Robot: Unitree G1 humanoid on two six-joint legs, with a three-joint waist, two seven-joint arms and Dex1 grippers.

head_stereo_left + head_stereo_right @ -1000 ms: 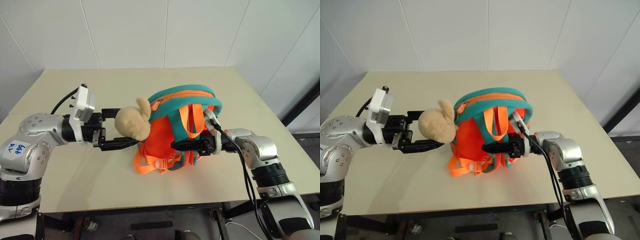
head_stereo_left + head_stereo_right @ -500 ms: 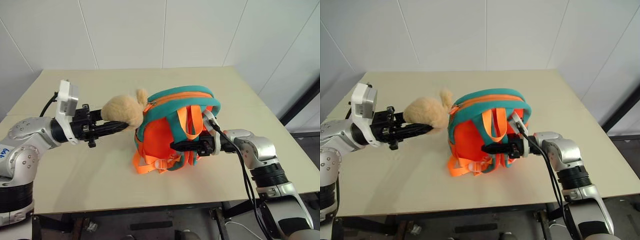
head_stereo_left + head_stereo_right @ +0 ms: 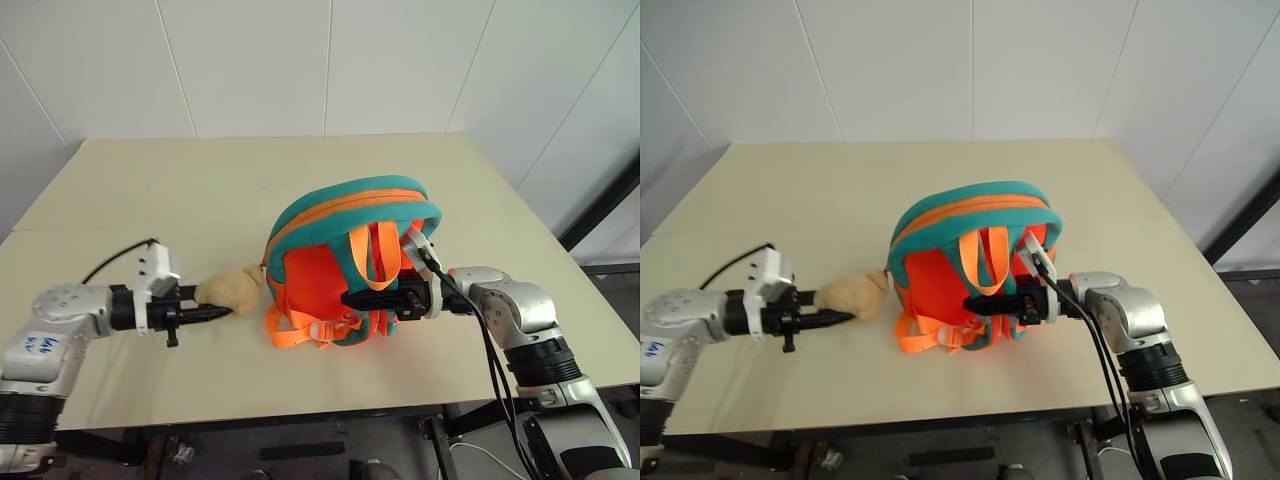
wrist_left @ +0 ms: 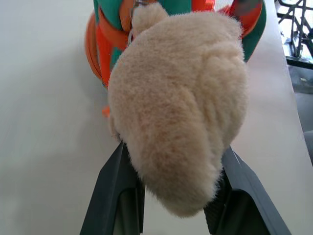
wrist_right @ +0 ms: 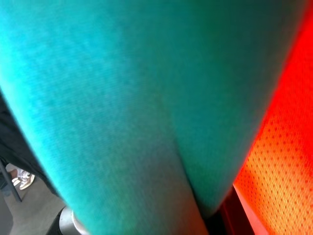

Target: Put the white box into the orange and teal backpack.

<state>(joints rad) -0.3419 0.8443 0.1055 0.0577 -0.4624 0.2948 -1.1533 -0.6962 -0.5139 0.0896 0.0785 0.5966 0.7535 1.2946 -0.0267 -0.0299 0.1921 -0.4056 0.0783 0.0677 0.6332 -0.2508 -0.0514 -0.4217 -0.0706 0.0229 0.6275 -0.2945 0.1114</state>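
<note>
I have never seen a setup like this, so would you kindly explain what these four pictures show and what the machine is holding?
This is a humanoid robot with two arms, each ending in a two-fingered end effector. The two wide pictures come from a stereo camera on its head, looking down over a beige table. The other two come from cameras on its wrists, looking along the fingers.

On the table stands a small orange and teal backpack, straps facing the robot. The left end effector is closed on the tan plush bear charm that hangs from the backpack; the left wrist picture shows the bear squeezed between the two black fingers. The right end effector is shut on the backpack's strap side, so its wrist picture is a close-up of teal and orange fabric.
</note>
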